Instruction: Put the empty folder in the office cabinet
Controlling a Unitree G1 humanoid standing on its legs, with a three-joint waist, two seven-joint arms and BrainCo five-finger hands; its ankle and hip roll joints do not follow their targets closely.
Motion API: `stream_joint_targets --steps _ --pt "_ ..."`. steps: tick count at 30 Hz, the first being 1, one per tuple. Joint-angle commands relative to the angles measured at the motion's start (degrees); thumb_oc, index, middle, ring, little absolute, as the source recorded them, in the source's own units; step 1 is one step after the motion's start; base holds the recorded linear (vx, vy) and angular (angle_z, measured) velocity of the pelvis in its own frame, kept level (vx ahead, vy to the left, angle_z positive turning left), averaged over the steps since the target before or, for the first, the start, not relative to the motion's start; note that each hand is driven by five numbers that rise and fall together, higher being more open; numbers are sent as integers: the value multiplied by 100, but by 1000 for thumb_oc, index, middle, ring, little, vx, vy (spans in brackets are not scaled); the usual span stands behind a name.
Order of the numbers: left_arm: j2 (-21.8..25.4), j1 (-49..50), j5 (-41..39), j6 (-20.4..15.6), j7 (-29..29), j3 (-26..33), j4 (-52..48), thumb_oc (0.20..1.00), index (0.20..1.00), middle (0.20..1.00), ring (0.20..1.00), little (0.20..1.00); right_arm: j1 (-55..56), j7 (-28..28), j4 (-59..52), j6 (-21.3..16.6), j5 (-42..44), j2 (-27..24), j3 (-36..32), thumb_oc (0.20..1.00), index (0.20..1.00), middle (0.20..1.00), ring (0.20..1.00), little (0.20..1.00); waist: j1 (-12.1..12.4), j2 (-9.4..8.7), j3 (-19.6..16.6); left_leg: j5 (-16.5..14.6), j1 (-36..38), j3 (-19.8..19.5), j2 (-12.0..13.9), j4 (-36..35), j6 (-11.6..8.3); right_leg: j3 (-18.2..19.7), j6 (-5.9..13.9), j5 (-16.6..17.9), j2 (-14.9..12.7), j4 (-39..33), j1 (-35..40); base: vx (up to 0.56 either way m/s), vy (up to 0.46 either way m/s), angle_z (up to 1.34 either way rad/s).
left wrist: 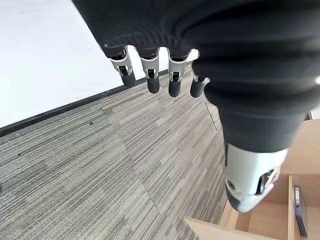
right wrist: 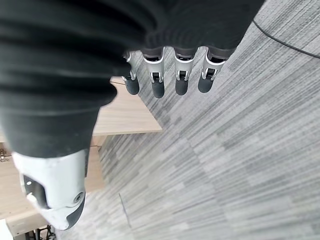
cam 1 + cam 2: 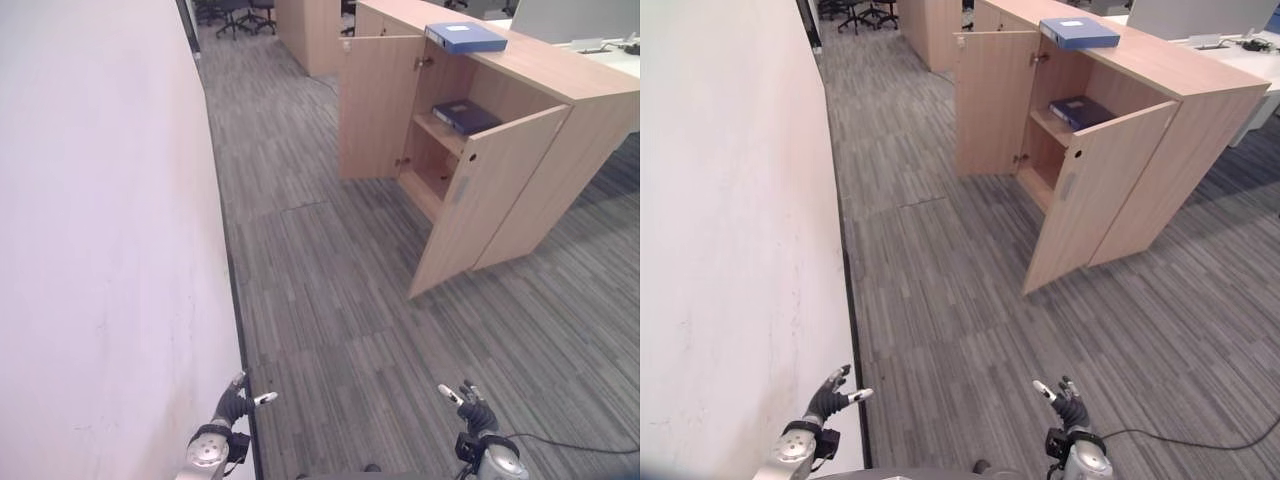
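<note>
Folder [image 3: 466,37], blue, lies flat on top of the cabinet [image 3: 560,70], near its far end, easy to pick from above, well apart from me. Going left to right: white wall [image 3: 100,220] runs along my left, grey carpet floor [image 3: 330,300] ahead, then the cabinet with both doors swung open, so the shelf is ready to take the folder. A second, darker folder [image 3: 466,115] already lies on that upper shelf. I judge the task not yet started; I need to walk up first. My left robot hand [image 3: 235,404] hangs low by the wall, fingers straight and relaxed, holding nothing. My right robot hand [image 3: 475,410] is low over the floor, likewise loose-fingered, empty, touching nothing.
</note>
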Motion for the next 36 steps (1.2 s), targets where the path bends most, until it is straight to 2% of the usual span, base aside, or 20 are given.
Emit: stream_joint_targets --steps 1,36 --pt "27 -363 -151 -216 -17 -47 108 1000 1000 1000 1000 1000 -263 28 114 -166 162 33 34 1000 1000 1000 1000 1000 -12 -129 71 -197 -10 -169 347 19 -352 159 671 -455 -452 38 259 0 0 0" --pt "-43 -489 19 -162 89 -176 475 1000 1000 1000 1000 1000 -314 12 313 -89 137 59 115 1000 1000 1000 1000 1000 -60 -136 48 -242 25 -217 308 19 -330 201 656 -487 -443 48 301 0 0 0"
